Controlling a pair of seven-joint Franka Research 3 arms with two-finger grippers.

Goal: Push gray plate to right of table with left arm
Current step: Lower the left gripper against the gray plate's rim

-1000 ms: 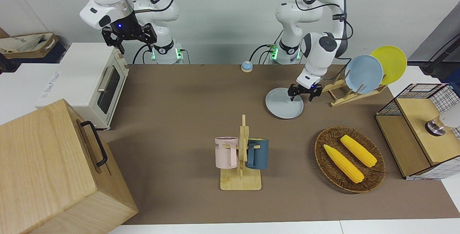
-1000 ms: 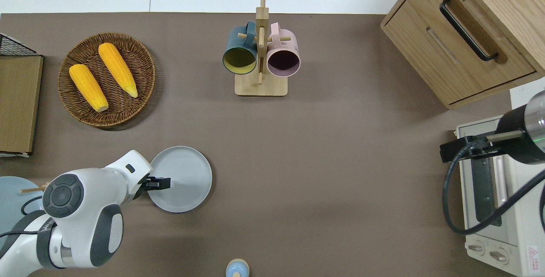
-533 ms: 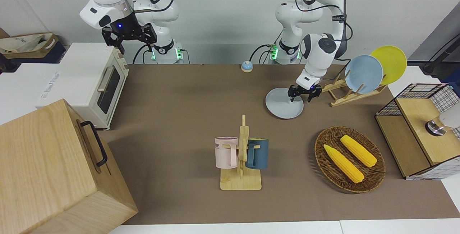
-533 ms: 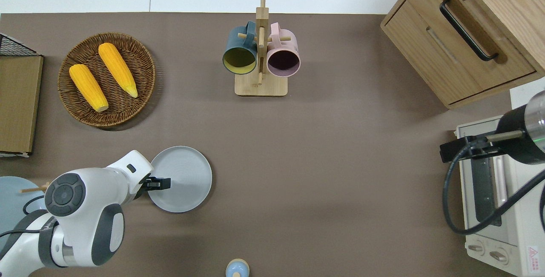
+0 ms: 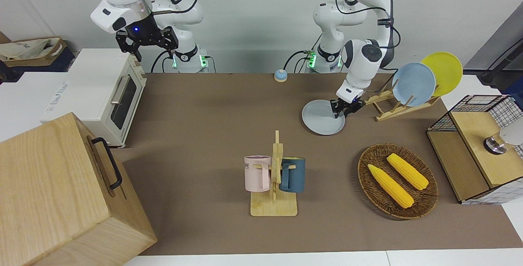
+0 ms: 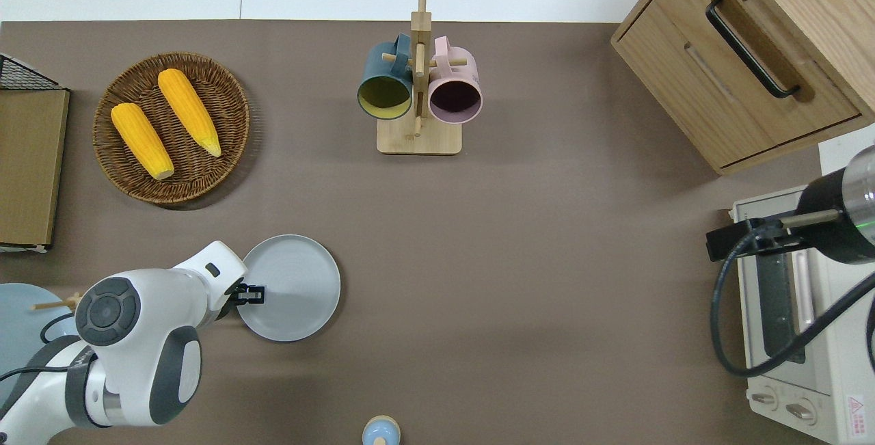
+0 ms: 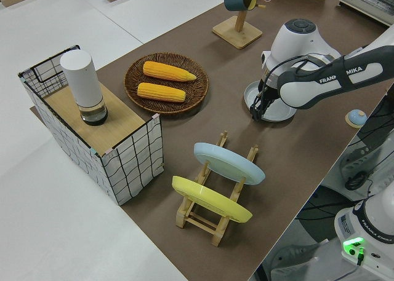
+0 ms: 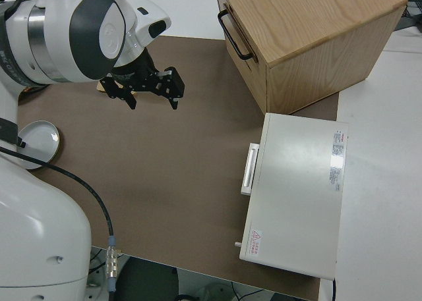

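Note:
The gray plate [image 5: 322, 119] lies flat on the brown table [image 5: 212, 135], toward the left arm's end and nearer to the robots than the corn basket. It also shows in the overhead view [image 6: 294, 288] and the left side view [image 7: 274, 106]. My left gripper [image 5: 344, 109] is low at the plate's rim on the side toward the left arm's end [image 6: 251, 292], pointing down [image 7: 258, 112]. It holds nothing. My right gripper [image 5: 148, 45] is parked, open and empty [image 8: 150, 95].
A wooden dish rack [image 5: 388, 106] with an upright blue plate [image 5: 413, 84] and a yellow plate [image 5: 444, 72] stands close beside the left gripper. There are also a corn basket [image 5: 398, 180], a mug rack [image 5: 274, 176], a small bell [image 5: 280, 75], a toaster oven [image 5: 110, 94], a wooden cabinet [image 5: 61, 192] and a wire crate [image 5: 478, 147].
The left gripper now looks narrower and sits slightly closer to the plate's edge. The plate has not moved. The right arm is still.

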